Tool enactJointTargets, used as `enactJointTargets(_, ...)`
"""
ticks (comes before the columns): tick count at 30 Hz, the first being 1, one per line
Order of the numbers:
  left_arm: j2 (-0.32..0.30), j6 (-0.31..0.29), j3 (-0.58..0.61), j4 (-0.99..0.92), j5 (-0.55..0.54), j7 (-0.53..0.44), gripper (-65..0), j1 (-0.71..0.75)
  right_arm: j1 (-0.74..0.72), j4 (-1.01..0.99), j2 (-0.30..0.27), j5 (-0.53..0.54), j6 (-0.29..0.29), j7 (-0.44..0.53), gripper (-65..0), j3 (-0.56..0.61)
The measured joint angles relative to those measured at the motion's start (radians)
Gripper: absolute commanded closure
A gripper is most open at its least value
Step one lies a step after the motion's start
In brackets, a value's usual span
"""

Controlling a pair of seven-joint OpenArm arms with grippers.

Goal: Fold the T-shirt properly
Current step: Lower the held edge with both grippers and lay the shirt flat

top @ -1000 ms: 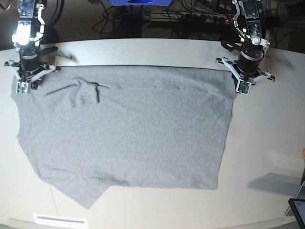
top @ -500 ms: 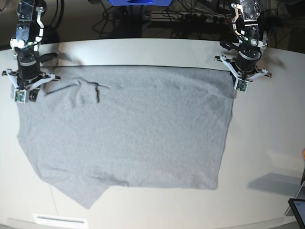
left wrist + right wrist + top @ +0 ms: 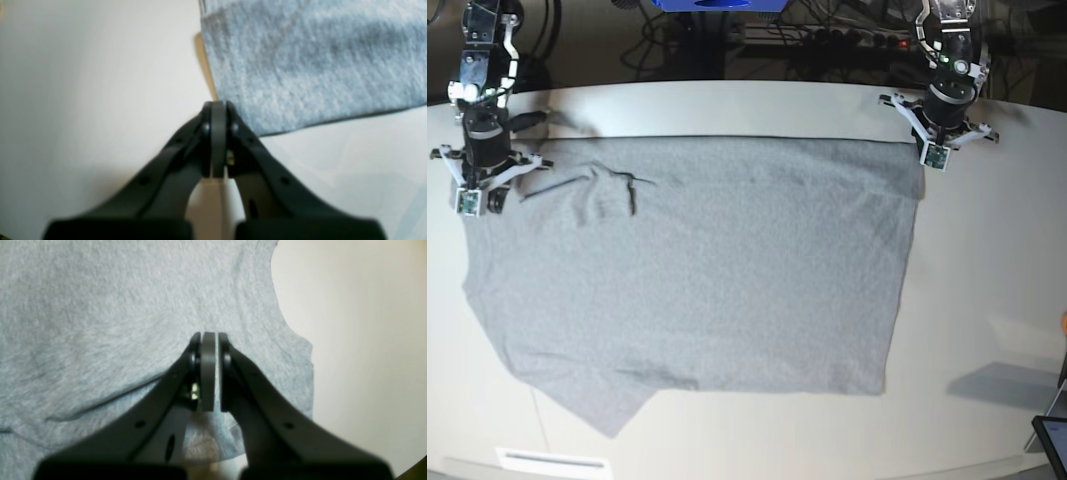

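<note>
Now the large heather-grey cotton T-shirt (image 3: 697,270) lies flat mid-surface, folded edge at twelve o'clock. Left gripper (image 3: 936,158) at two o'clock, right gripper (image 3: 472,200) at ten: jaws closed, holding the shirt's corners. Mid-fold, I judge; next, reopen and pinch fresh corners.

The T-shirt (image 3: 697,270) is soft heather-grey knit cloth, matt, with a fine flecked, slightly fuzzy nap and a stitched hem along its edge in the left wrist view. The surface (image 3: 987,260) beneath it is smooth, pale off-white, with a faint sheen. The left hand (image 3: 218,110) and the right hand (image 3: 208,340) look like dark, matt moulded plastic with smooth grey pads.
</note>
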State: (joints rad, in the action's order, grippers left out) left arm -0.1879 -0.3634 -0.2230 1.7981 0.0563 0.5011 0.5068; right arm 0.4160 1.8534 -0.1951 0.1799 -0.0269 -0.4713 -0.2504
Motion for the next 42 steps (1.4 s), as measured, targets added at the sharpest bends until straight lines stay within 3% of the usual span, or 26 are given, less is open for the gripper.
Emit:
enactJointTargets(11,0.008,-0.002,0.000,0.090,-0.005,0.022,0.0,0.001,0.000,-0.144,0.028,0.000,0.000,0.002,-1.7,0.002)
enactJointTargets(15,0.040,-0.003,0.004,0.114,-0.003,0.012,0.0,-0.024,0.000,-0.145,0.029,0.000,0.000,0.002,-1.7,0.002)
enactJointTargets(27,0.062,-0.003,0.026,-0.025,0.002,0.003,0.0,-0.089,-0.006,-0.195,0.027,0.000,0.000,0.056,-1.7,0.002)
enactJointTargets(42,0.051,0.000,0.018,-0.007,-0.007,-0.035,0.0,-0.010,0.053,-0.193,0.022,0.000,0.000,0.113,-1.6,-0.003)
